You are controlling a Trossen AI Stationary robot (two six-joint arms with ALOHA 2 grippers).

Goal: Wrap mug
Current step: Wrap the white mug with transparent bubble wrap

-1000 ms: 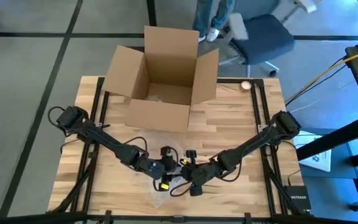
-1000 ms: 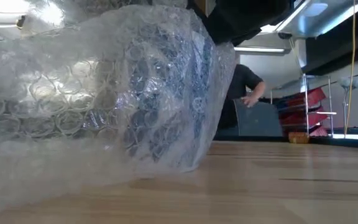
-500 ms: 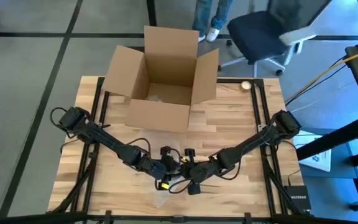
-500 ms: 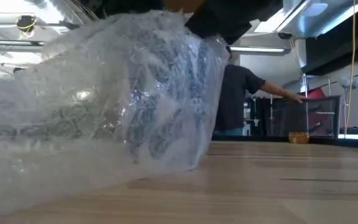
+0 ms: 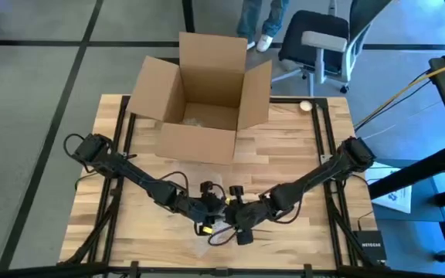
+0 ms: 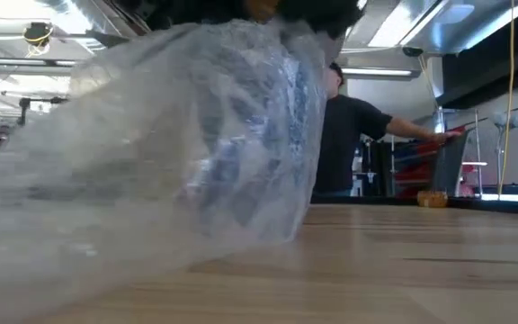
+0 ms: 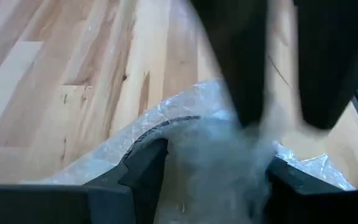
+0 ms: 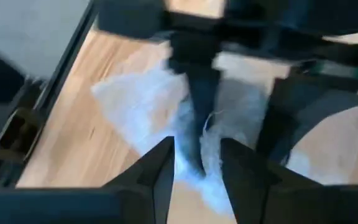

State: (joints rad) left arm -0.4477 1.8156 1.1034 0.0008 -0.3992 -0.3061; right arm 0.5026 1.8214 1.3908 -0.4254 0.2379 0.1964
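The mug (image 6: 259, 153) shows as a bluish shape inside a loose bundle of clear bubble wrap (image 6: 151, 171) that rests on the wooden table (image 5: 300, 162) near its front middle. My left gripper (image 7: 213, 180) is open wide over the bundle (image 7: 216, 155), one finger at each side. My right gripper (image 8: 197, 168) meets it from the right, partly open at the wrap (image 8: 207, 146). In the high view the two grippers (image 5: 207, 210) (image 5: 236, 220) nearly touch above the wrap (image 5: 207, 239). My left gripper slants down from the table's left, its fingers (image 7: 145, 165) astride the wrapped mug; whether they touch the wrap I cannot tell. My right gripper holds its two fingers apart at the bubble wrap, slanting down from the table's right. The bundle's underside stays on the table.
An open cardboard box (image 5: 203, 100) stands at the table's far middle. A small round thing (image 5: 306, 106) lies at the far right corner. Beyond the table stand an office chair (image 5: 327, 42) and a person (image 6: 349, 135).
The wrap has been pulled lower and flatter on the low view's left side, and the bundle has shifted while staying on the table. Both grippers have stayed almost where they were, close together. Behind the table the person has moved the chair.
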